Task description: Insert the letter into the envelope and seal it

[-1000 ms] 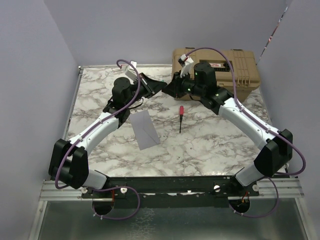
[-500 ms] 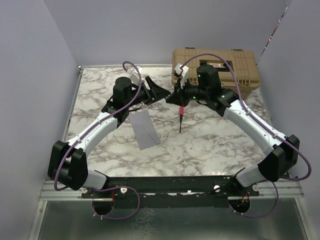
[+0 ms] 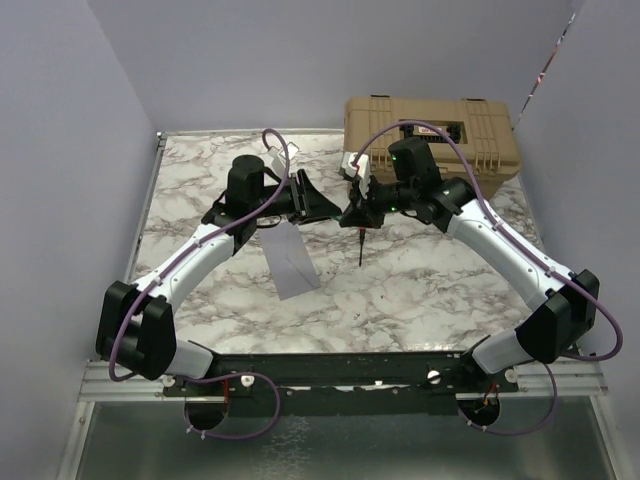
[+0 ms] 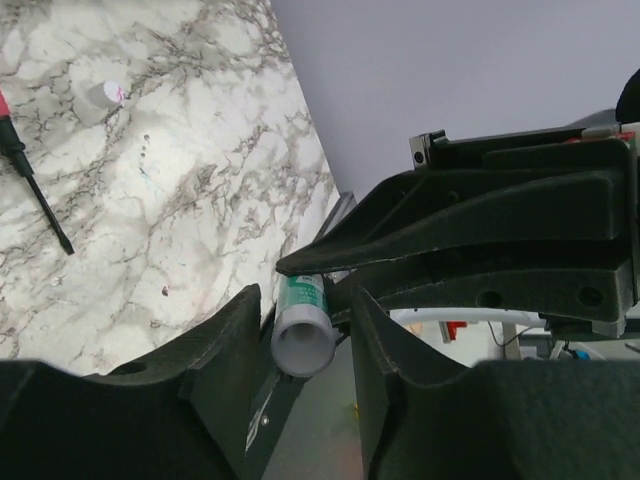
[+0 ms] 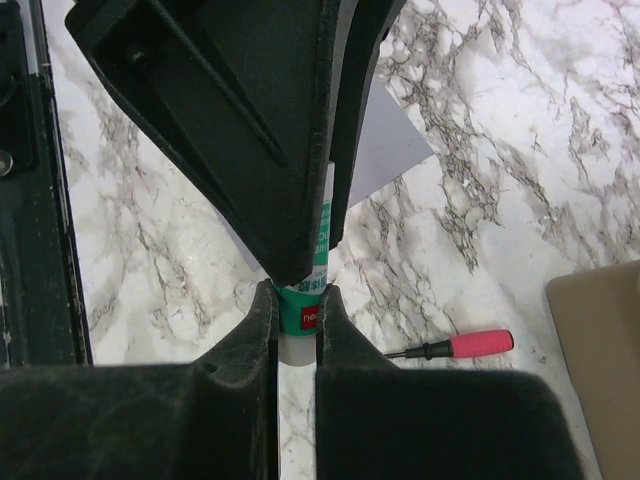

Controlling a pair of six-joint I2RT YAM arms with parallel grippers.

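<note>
Right wrist: right jaws pinch green-white cylindrical tube (image 5: 300, 308); left jaws parted.

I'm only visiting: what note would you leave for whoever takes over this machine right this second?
Right claw: shut on the glue stick, held off the table.
Left claw: open, fingers either side of that same stick.
Envelope: flat on the table, left of centre.
Letter: not in sight in any view; possibly inside already, cannot tell.
Done: glue stick picked up.
Left: check the letter is in, glue the flap, press it shut.
</note>
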